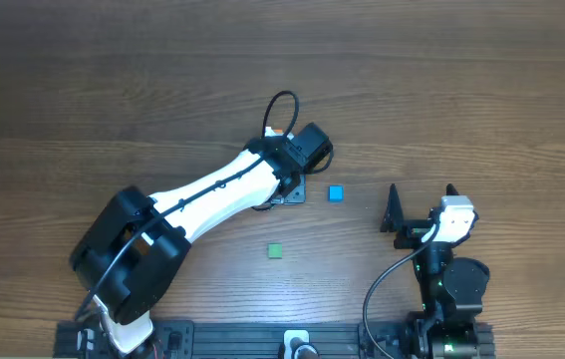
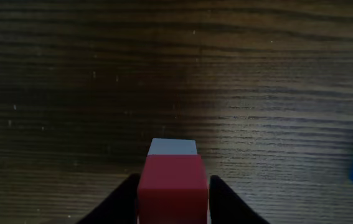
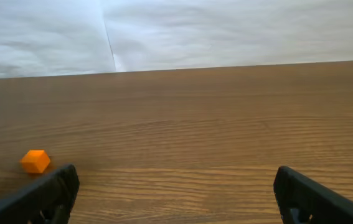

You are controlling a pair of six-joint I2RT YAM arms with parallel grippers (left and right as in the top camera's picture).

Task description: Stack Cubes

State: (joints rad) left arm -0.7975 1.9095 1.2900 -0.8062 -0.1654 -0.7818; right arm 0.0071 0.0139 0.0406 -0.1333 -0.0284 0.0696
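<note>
Red cube sits pinched in my left gripper, with a white cube just beyond it. Blue cube and green cube lie apart on the table. My right gripper is spread wide.

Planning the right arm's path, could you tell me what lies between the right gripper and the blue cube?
The top view shows bare table between the right gripper and the blue cube; nothing stands in that stretch.
</note>
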